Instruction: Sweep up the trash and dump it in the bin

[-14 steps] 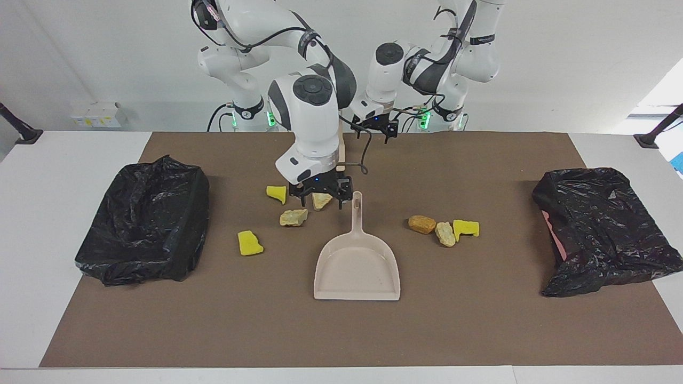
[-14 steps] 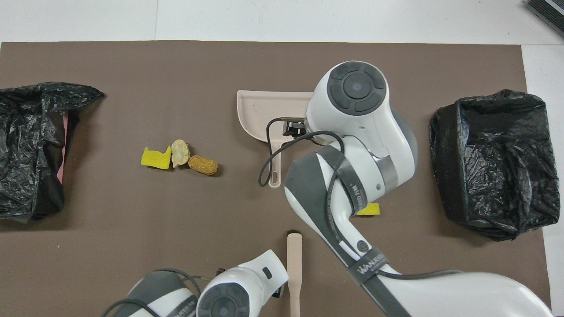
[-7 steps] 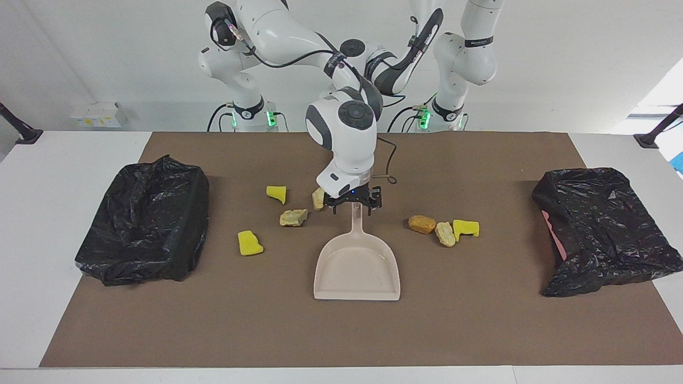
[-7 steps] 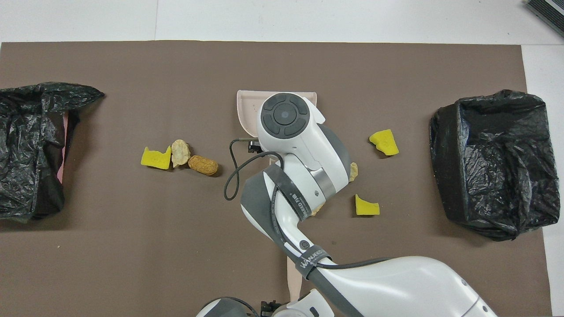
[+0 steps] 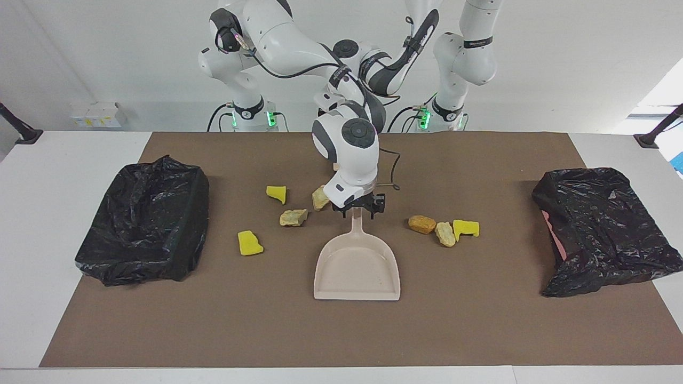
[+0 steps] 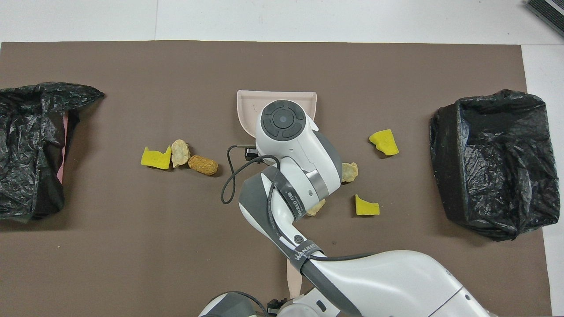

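Several trash scraps lie on the brown mat in two groups. Toward the right arm's end are a yellow chunk [image 5: 277, 193], two beige lumps [image 5: 293, 217] and another yellow chunk [image 5: 249, 243]. Toward the left arm's end are an orange-brown piece [image 5: 422, 224], a beige lump [image 5: 445, 233] and a yellow chunk [image 5: 466, 228]. The beige dustpan [image 5: 356, 266] lies between the groups. My right gripper [image 5: 358, 210] stands open astride the tip of its handle. The black-bagged bin [image 5: 144, 224] sits at the right arm's end. My left gripper [image 6: 274, 304] is at the brush handle [image 6: 293, 277], close to the robots.
A second black bag [image 5: 603, 229] with pink showing under it lies at the left arm's end of the mat. The right arm's wrist covers most of the dustpan in the overhead view. White table borders the mat on all sides.
My right gripper moved from over the beige lumps to the dustpan's handle tip, dropped lower, and its jaws narrowed. The left arm moved down to the brush handle and its gripper is now hidden in the facing view.
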Motion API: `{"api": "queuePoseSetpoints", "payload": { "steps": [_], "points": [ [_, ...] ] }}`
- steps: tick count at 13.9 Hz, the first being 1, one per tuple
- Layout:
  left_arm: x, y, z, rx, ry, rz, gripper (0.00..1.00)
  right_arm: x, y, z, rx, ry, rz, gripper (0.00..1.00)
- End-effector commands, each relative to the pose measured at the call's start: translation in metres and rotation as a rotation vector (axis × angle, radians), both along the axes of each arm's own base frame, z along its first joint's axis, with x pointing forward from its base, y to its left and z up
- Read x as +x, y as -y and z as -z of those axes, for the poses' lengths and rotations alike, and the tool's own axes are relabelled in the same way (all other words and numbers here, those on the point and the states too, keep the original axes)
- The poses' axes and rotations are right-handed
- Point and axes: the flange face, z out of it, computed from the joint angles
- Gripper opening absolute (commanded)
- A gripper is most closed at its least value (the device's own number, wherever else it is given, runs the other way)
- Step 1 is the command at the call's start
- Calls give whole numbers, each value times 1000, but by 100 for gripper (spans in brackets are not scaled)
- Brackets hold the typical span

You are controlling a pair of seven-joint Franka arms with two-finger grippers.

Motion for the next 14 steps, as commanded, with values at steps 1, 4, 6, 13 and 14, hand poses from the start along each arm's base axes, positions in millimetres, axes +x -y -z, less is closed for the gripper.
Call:
{"api": "queuePoseSetpoints", "payload": {
  "steps": [1,4,6,13,14],
  "points": [
    [-3,0,-2,15,-18,-18,41,-9,5,-4,19,-7,20,71],
    [-4,-3,-1,37,-30,-20,9,-17,-1,-5,15,-28,-3,25],
    [-1,-6,0,51,-39,-28,0,-20,1,-6,3,-42,-9,0],
    [43,-43,-18,98,-71,-132,0,-2,54,-79,24,40,-307,0],
    [52,-51,-19,104,-72,-152,0,1,67,-93,26,48,-383,0]
  ]
}}
